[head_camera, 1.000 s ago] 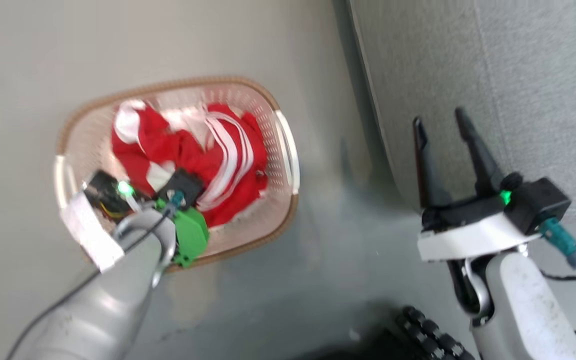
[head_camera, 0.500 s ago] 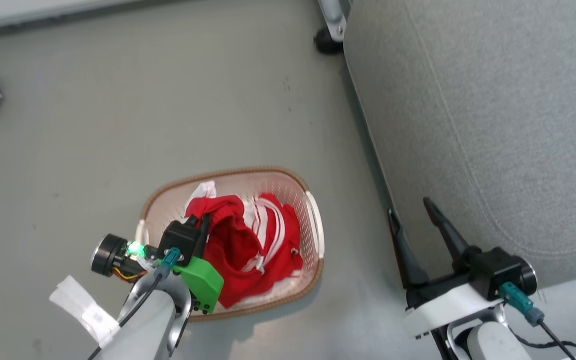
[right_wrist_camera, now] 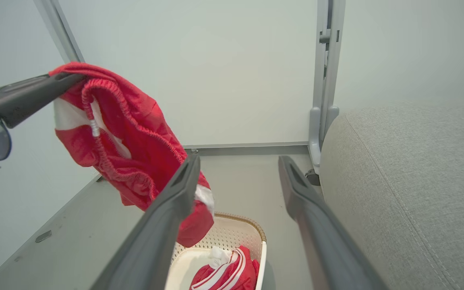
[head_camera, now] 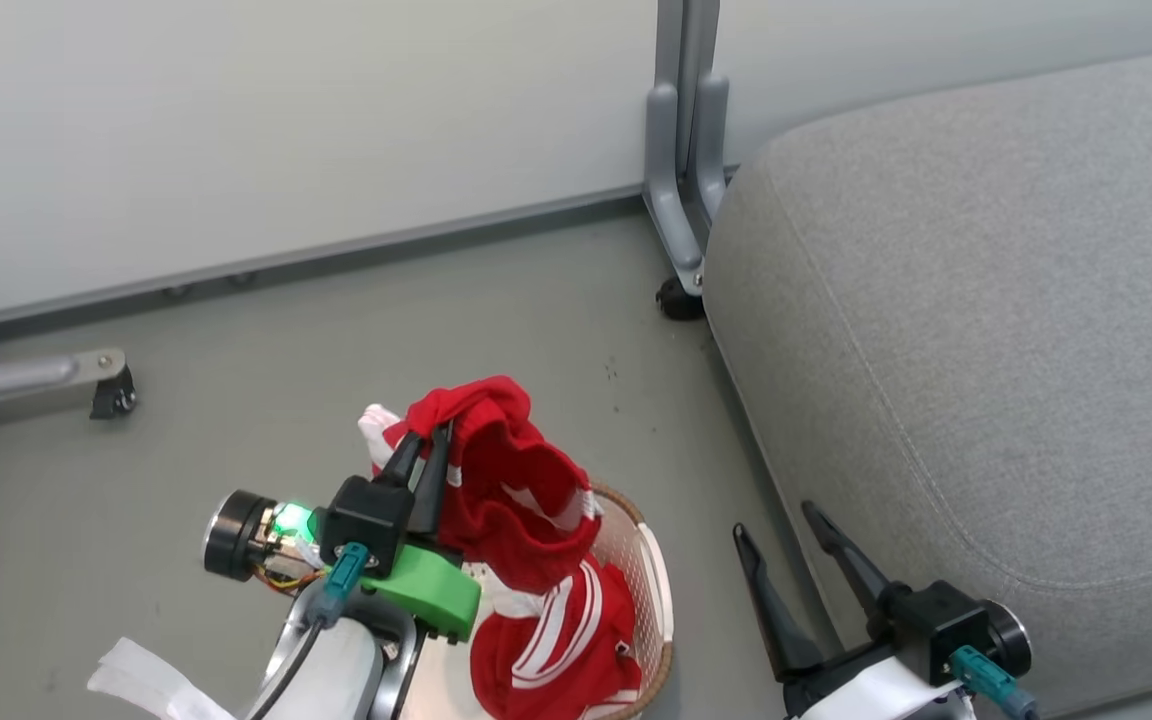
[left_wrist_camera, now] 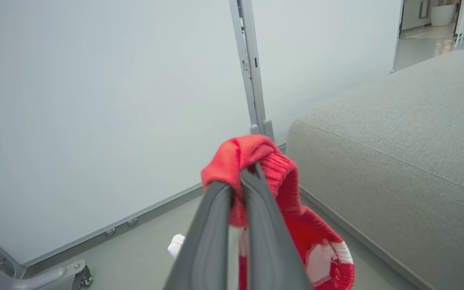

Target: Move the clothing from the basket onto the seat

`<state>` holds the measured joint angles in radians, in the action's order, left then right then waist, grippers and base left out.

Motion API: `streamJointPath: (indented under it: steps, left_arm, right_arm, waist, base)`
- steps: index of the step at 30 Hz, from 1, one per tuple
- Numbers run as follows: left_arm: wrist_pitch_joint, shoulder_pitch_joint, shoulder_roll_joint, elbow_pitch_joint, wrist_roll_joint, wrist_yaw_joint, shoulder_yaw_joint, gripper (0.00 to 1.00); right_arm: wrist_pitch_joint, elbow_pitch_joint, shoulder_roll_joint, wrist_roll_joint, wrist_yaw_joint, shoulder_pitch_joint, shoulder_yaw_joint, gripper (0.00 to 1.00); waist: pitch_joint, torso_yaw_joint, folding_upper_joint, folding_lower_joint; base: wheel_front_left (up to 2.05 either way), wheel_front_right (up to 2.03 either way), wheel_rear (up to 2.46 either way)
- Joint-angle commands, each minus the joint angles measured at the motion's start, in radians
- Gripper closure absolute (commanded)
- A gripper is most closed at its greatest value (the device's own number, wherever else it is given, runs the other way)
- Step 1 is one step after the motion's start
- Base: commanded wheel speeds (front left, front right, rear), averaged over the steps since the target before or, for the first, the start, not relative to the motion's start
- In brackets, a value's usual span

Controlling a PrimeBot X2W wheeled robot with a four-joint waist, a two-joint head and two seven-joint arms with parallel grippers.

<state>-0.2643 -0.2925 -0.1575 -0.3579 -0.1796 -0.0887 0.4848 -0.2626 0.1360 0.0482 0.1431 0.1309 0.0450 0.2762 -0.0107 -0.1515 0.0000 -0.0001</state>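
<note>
Head view has the left gripper (head_camera: 431, 435) with its fingers pinched shut on the waistband of one red garment (head_camera: 511, 480), which hangs over the basket (head_camera: 652, 590); the second garment (head_camera: 556, 640) lies inside. At 3 o'clock of the basket, beside the seat (head_camera: 986, 350), the right gripper (head_camera: 774, 520) is empty, fingers spread wide. Risks, as I judge: the thin pinch may slip on the swing toward 3 o'clock, or the dangling end may snag the rim and tip the basket.
</note>
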Motion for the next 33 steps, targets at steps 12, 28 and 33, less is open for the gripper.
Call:
streamJointPath:
  steps: [12, 28, 33]
  left_arm:
    - [0.0, 0.006, 0.037, 0.131, 0.035, 0.054, 0.051, 1.0]
    - [0.045, 0.01, 0.059, 0.281, 0.043, 0.088, 0.161, 1.0]
    - [0.061, 0.019, 0.054, 0.311, 0.037, 0.089, 0.173, 1.0]
  right_arm:
    - [-0.003, 0.011, 0.004, 0.001, 0.0, -0.008, 0.08, 0.0]
    - [-0.003, 0.051, 0.004, 0.007, 0.0, -0.023, 0.099, 0.0]
    - [-0.003, 0.09, 0.003, 0.02, 0.0, -0.021, 0.101, 1.0]
  waist:
    - [0.071, 0.01, 0.0, 0.0001]
    - [0.083, 0.008, 0.0, 0.0001]
    - [0.078, 0.007, 0.0, 0.0001]
  base:
    - [0.0, 0.0, 0.0]
    - [0.0, 0.0, 0.0]
    - [0.0, 0.0, 0.0]
